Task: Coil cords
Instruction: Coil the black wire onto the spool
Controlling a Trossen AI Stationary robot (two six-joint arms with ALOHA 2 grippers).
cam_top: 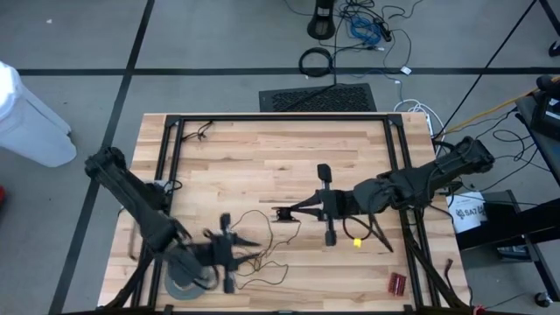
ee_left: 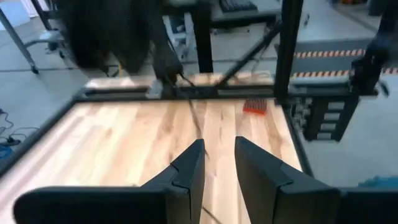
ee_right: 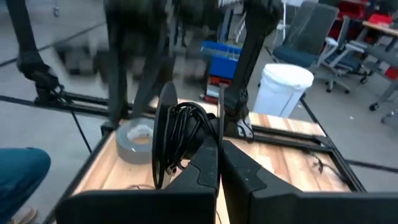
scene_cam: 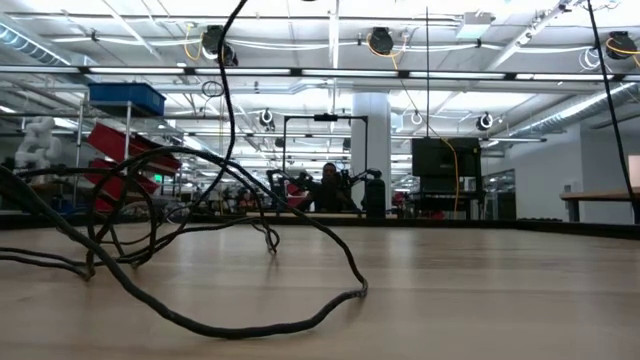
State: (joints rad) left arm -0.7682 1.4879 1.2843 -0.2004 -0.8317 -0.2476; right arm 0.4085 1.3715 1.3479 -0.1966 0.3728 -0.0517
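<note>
1. The right gripper [cam_top: 278, 213] sits over the middle of the table [cam_top: 262, 149]. Its fingers are pressed together on the rim of a black spool of cord, so part of the cord [cam_top: 262, 262] is already wound up there.
2. The rest of the thin dark cord lies loose on the wood. It runs from the right gripper toward the front of the table, near the left gripper [cam_top: 254, 248].
3. The left gripper hovers well above that loose part. Its fingers [ee_left: 189, 171] are a little apart, with nothing between them.
4. I think the job is partway done. Next, the left gripper likely needs to pinch the loose cord and bring it round to the spool.
5. A grey tape roll [cam_top: 188, 278] lies under the left arm, just beside the cord. A small red thing [cam_top: 398, 283] and a yellow bit [cam_top: 357, 243] lie on the right side. The cord could snag on the roll.
</note>
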